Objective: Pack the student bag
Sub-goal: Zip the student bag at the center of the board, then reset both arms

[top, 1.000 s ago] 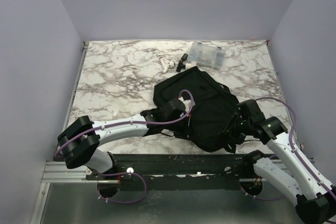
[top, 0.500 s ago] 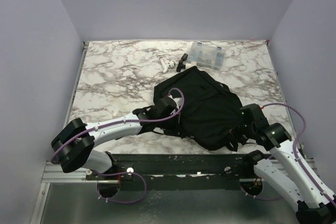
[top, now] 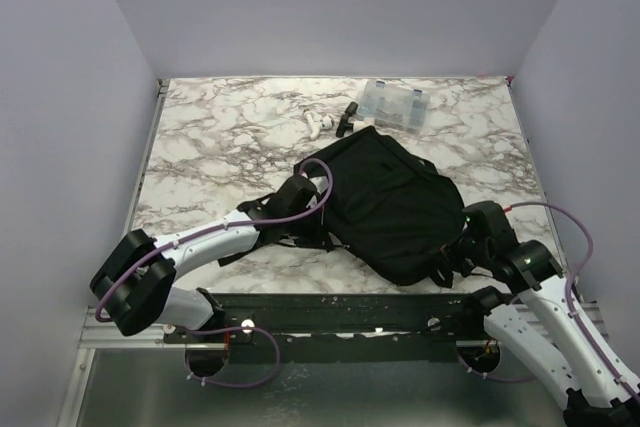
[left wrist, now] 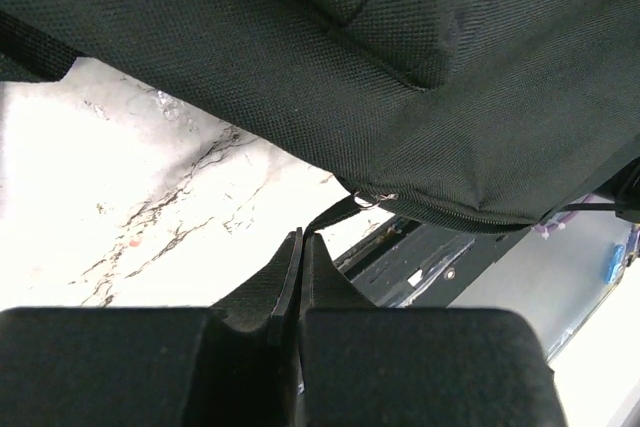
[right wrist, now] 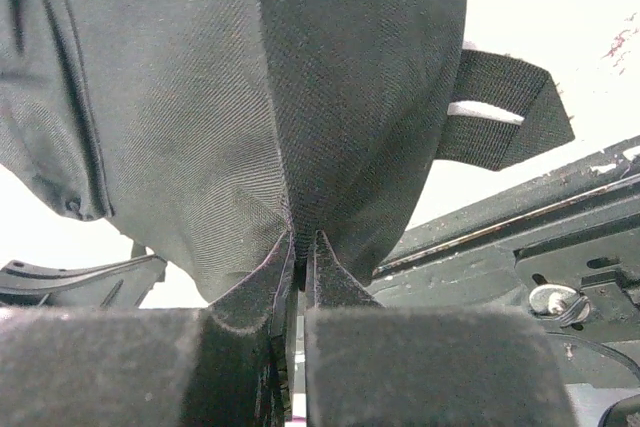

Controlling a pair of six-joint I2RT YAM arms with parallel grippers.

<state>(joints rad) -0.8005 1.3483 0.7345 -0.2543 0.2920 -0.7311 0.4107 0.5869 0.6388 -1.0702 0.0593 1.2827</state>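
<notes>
At 12 o'clock from the black fabric backpack [top: 395,202] a small clear plastic compartment box [top: 397,105] lies near the far wall. A small white piece [top: 320,124] and a short black piece [top: 347,119] sit just beside each other at the bag's 11 o'clock. All three are apart from the bag. The left arm's wrist and its looped purple cable [top: 325,182] overlap the bag's 9 o'clock edge and hide it there.

The white marble-patterned table [top: 220,147] is smooth, with grey veins. The backpack is coarse woven nylon, slack and creased. It has a zip seam with a small metal ring [left wrist: 375,197] and a flat webbing loop [right wrist: 500,112] at its near end. A black metal rail [top: 330,312] runs along the table's near edge.

The backpack lies flat at about 4 o'clock from the table's middle, and its near end reaches the near edge. Its long axis runs from 11 o'clock to 5 o'clock.

The left gripper [left wrist: 300,242] is closed tight on a thin black strap that leads from the ring. The right gripper [right wrist: 300,242] pinches a fold of the bag's fabric at the near end.
</notes>
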